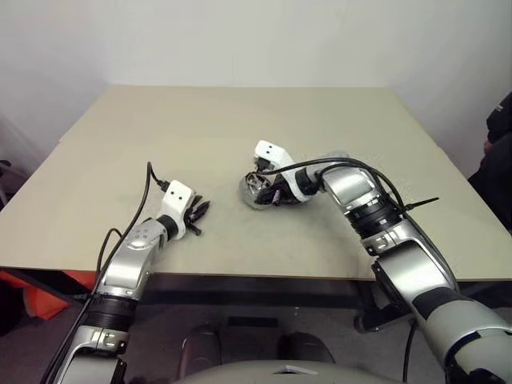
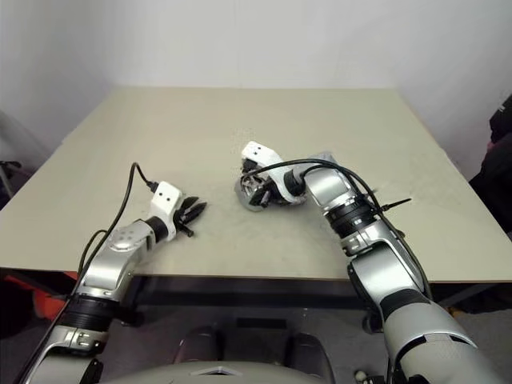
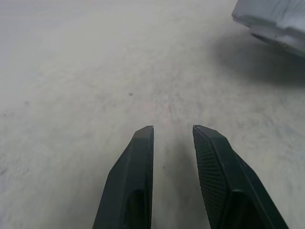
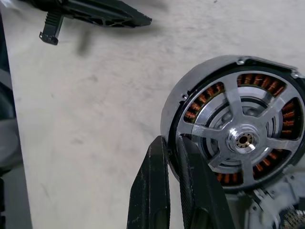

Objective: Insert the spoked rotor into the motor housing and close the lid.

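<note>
Already seated, the spoked rotor sits in the motor housing mid-tabletop; right claw pinches the housing's rim, left claw empty, slightly parted. Rigid, probably heavy metal: grip rims.

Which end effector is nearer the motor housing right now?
The right end effector; its shut fingers pinch the motor housing rim. The left end effector hangs open over bare table, well off to the side.

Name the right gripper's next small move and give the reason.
Probably let go of the motor housing's rim: the spoked rotor already sits inside over the copper windings, and the right gripper pinches that rim, so closing with the lid comes next.
</note>
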`<state>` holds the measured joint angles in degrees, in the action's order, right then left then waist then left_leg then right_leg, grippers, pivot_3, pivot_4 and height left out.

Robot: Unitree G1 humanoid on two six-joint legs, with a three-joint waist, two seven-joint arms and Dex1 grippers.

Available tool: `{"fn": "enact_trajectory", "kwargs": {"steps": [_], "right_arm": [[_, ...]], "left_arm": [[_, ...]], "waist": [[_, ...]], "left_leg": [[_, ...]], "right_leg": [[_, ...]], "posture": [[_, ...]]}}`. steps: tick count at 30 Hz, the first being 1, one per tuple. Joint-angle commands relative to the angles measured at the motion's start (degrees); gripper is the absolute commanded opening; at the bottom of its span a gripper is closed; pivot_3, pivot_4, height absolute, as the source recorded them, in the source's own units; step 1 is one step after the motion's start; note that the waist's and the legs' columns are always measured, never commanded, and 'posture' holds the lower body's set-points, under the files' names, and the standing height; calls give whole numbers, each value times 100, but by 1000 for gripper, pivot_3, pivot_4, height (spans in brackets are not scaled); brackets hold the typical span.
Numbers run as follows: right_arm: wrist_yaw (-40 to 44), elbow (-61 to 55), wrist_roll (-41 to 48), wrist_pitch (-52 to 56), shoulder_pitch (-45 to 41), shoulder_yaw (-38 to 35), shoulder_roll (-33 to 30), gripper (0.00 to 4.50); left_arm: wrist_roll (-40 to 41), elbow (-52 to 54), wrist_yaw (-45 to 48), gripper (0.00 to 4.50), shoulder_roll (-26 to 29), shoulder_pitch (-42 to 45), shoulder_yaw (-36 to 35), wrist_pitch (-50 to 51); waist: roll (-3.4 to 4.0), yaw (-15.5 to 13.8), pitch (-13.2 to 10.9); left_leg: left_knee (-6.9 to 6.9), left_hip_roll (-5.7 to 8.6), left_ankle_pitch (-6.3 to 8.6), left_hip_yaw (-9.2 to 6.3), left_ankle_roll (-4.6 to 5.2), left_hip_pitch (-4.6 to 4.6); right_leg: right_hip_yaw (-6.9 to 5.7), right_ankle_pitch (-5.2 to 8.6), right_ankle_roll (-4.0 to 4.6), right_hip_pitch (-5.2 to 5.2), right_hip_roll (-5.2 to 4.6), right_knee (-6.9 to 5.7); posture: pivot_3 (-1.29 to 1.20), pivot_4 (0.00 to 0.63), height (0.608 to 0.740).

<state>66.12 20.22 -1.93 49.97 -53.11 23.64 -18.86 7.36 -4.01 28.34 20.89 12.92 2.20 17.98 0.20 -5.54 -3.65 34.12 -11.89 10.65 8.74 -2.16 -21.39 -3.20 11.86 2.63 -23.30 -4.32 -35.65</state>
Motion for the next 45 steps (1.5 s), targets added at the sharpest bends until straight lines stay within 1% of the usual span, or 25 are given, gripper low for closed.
{"fn": "enact_trajectory", "kwargs": {"steps": [1, 7, 9, 11, 14, 16, 17, 18, 20, 21, 24, 28, 32, 39, 45], "right_arm": [[-97, -61, 134, 136, -237, -11, 95, 7], [-443, 429, 157, 216, -341, -57, 353, 7], [-553, 545, 154, 176, -364, -73, 391, 715], [-648, 564, 150, 107, -359, -72, 396, 1301], [-696, 443, 187, 62, -355, -75, 359, 2362], [-701, 327, 238, 109, -383, -115, 319, 2943], [-695, 271, 265, 136, -388, -128, 297, 3360], [-691, 201, 295, 162, -386, -140, 272, 3594], [-682, 35, 376, 255, -380, -185, 225, 4300], [-687, -49, 415, 302, -376, -217, 208, 4448], [-831, -179, 505, 292, -376, -380, 202, 4448], [-1154, -284, 580, -211, -256, -700, 217, 4448], [-1316, -778, 709, -407, 134, -942, 132, 4448], [-1763, -1194, 781, -333, 734, -1173, -12, 4448], [-1891, -1488, 888, -161, 909, -1190, -56, 4448]], "left_arm": [[8, 287, -68, 1381, 55, 29, -143, -31], [13, 315, -85, 1381, 58, 1, -148, -22], [10, 321, -89, 1381, 57, -4, -141, -20], [5, 334, -88, 1381, 59, -10, -129, -17], [5, 339, -75, 1381, 68, -10, -115, -15], [3, 320, -57, 1381, 67, 4, -94, -18], [3, 312, -46, 1381, 65, 13, -83, -18], [0, 301, -38, 1381, 60, 25, -69, -20], [-3, 266, -13, 1381, 50, 60, -46, -29], [-3, 246, 3, 1381, 45, 79, -37, -37], [-3, 155, 46, 1381, 21, 172, -17, -58], [8, 22, 88, 1381, -28, 331, 11, -66], [-5, -105, 135, 1381, -40, 414, 28, -113], [-33, -219, 238, 1381, -36, 489, 85, -159], [-58, -334, 324, 1381, -37, 608, 132, -183]], "waist": [[0, 0, 0], [0, 3, 0], [0, -1, 0], [0, -1, 0], [0, 3, 0], [0, 4, 0], [0, 5, 0], [0, 4, 0], [0, 3, 0], [0, 4, 0], [0, 2, 0], [0, -1, 0], [-1, -3, 1], [0, -4, 0], [0, 0, 0]], "left_leg": [[0, 0, -1, 0, -1, 0], [-2, 0, -9, -2, -15, 6], [-3, 0, -10, -2, -17, 6], [-3, 1, -10, -2, -17, 6], [-3, 0, -12, -3, -21, 10], [-5, 0, -14, -3, -24, 13], [-5, 0, -14, -3, -25, 14], [-5, 0, -15, -3, -25, 14], [-5, 0, -15, -3, -25, 14], [-5, 0, -15, -3, -26, 14], [-7, 1, -15, -3, -26, 14], [-6, 1, -26, -3, -43, 15], [-9, 1, -28, -3, -48, 16], [-10, 2, -31, -3, -52, 18], [-10, 2, -33, -3, -55, 22]], "right_leg": [[0, 0, 0, 0, 0, 0], [0, 0, -1, 2, 0, -3], [0, 0, -1, 2, 0, -3], [0, 0, -1, 5, 0, -3], [0, 0, -1, 5, 0, -6], [0, 0, -1, 6, 1, -7], [0, 0, -1, 6, 1, -8], [0, 0, -1, 6, 1, -8], [1, 0, -1, 7, 1, -7], [1, 0, -1, 7, 1, -7], [1, 0, -1, 7, 1, -7], [1, 0, -2, 8, 0, -7], [1, 0, -1, 9, 1, -6], [1, 0, -2, 10, 1, -6], [2, 0, -3, 11, 2, -7]], "posture": [[0, 0, 740], [0, 0, 740], [0, 0, 740], [0, 0, 740], [0, 0, 740], [0, 0, 740], [0, 0, 740], [0, 0, 740], [0, 0, 740], [0, 0, 740], [0, 0, 740], [0, 0, 740], [0, 0, 740], [0, 0, 740], [0, 0, 740]]}}
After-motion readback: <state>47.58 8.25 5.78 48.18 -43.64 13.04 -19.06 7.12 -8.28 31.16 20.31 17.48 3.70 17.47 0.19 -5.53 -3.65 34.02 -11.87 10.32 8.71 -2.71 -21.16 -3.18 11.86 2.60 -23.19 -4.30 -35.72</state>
